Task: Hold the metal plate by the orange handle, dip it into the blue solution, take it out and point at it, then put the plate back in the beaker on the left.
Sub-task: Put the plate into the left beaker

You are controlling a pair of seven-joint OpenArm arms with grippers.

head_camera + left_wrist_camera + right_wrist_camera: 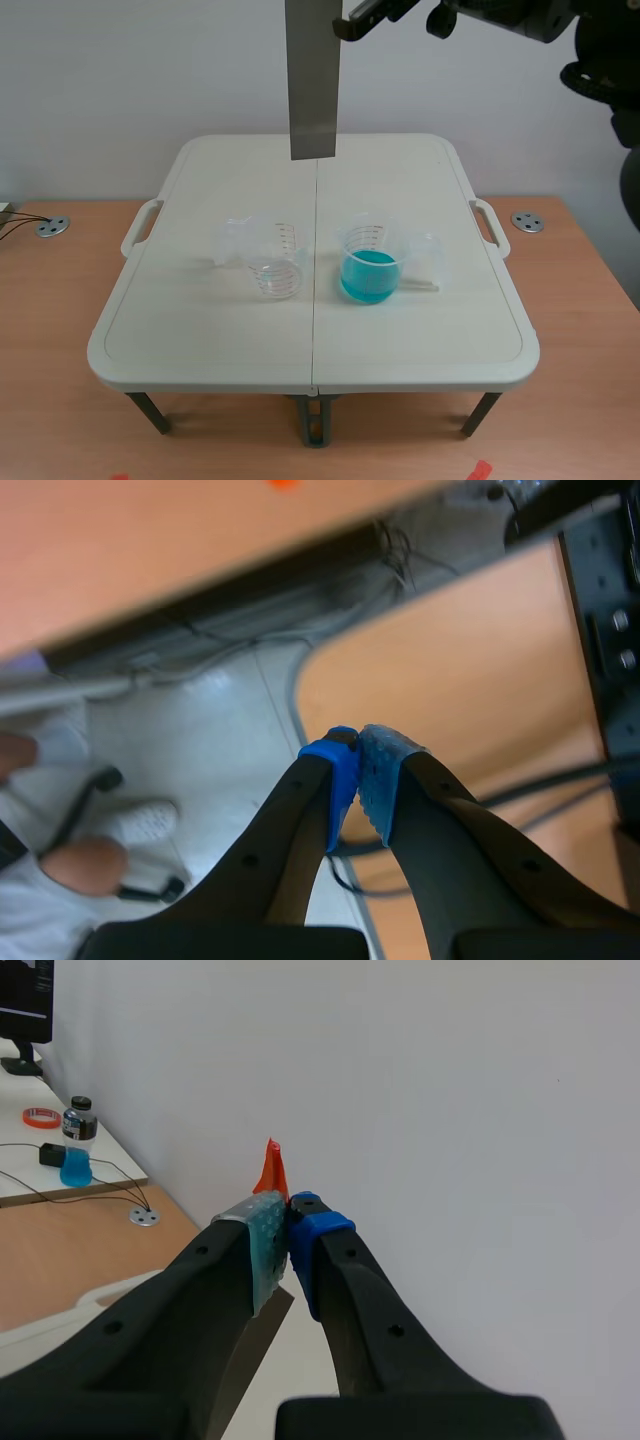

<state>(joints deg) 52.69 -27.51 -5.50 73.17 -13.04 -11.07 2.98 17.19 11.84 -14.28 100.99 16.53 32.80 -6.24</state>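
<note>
A: Where's the metal plate [313,80] rn?

B: Hanging straight down from the right gripper [288,1215], up high, well above the counter [200,330] and approx over its centre seam. Not in either beaker.

A: Grip?

B: Right fingers are clamped on the orange handle [274,1175]. The pads pinch it, only its tip pokes out past them, and the plate drops away underneath. Left gripper [358,745] has its fingers closed pad to pad w/ nothing btwn them, aimed down at the floor, off the counter.

A: Beakers?

B: Blue-solution beaker [370,265] sits just right of the seam, empty beaker [276,268] just left of it. They're near each other, not touching. There's clear plastic stuff beside each, can't tell what.

A: How will the plate handle?

B: Prob stiff and thin, and long vs. the beakers, so most of it would stand proud of the rim. Held only at the top, it could swing or twist in the pinch if moved fast. The handle is the right place to hold it, since it keeps the pads dry. Bare metal would likely be slick once wet.

A: Risks?

B: The beakers look like light plastic, so a sideways knock from the plate's lower edge could tip one and spill the blue. I'd come in vertical, centred over the mouth, and go slow.
</note>
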